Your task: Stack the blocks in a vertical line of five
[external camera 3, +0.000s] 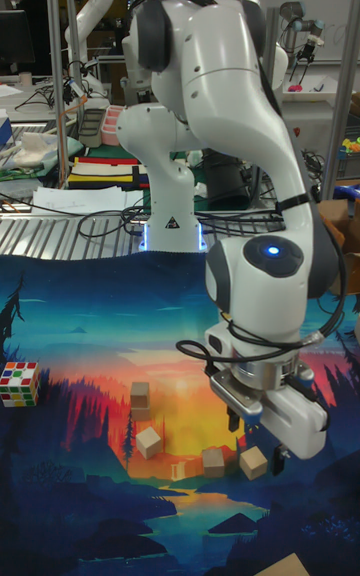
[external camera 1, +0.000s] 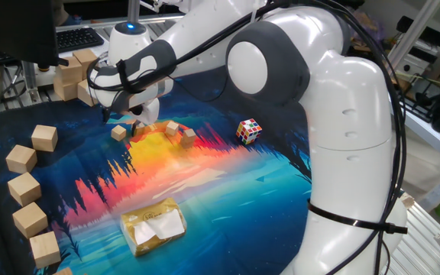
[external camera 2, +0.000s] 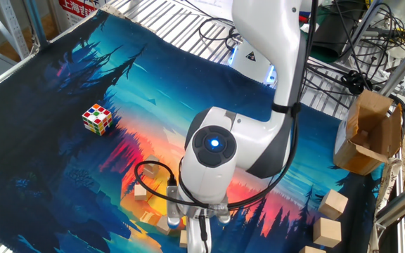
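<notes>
On the mat, small blocks (external camera 3: 147, 442) scattered, two of them stacked, end effector (external camera 3: 255, 441) spread above.

blocks (external camera 3: 148, 441): I count five tiny light-tan wooden cubes in the tall fixed view
state: two stacked, the rest single
pose: resting flat, variously turned
place: loosely scattered over the mat's orange patch, near each other

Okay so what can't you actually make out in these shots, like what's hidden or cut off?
- Gripper jaws: in one fixed view the wrist hides them; in the other fixed view the bottom edge cuts them off; in the tall fixed view they show plainly, spread open.
- Small blocks: five show in the tall fixed view, one under another.
- Large pale cubes: some cut by the frame edges.
</notes>
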`<state>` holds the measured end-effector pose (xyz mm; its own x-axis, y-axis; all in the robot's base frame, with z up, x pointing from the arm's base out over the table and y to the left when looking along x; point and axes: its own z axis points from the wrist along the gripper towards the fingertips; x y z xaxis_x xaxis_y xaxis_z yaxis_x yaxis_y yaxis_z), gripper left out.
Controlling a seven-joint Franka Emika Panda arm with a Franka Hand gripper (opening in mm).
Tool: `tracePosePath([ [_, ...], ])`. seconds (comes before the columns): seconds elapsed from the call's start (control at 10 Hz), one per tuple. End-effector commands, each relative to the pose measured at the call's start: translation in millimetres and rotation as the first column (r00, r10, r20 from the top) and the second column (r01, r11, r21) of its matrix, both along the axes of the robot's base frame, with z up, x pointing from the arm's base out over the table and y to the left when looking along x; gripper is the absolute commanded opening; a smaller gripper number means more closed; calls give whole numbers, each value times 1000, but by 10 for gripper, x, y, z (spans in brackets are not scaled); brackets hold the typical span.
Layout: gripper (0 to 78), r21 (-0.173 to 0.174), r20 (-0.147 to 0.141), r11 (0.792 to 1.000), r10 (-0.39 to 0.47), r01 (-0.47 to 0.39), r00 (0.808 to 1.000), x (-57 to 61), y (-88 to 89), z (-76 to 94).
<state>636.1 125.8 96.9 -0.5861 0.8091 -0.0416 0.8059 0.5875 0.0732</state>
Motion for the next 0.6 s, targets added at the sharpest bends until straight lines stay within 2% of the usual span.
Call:
tracePosePath([
  [0.1, 775, 5, 0, 1000, -4, 4, 1000, -1, -1, 11],
  [0.4, 775, -6, -1, 1000, 1, -1, 1000, -4, -1, 11],
  [0.6, 775, -34, 0, 999, -6, 6, 1000, -4, -1, 11],
])
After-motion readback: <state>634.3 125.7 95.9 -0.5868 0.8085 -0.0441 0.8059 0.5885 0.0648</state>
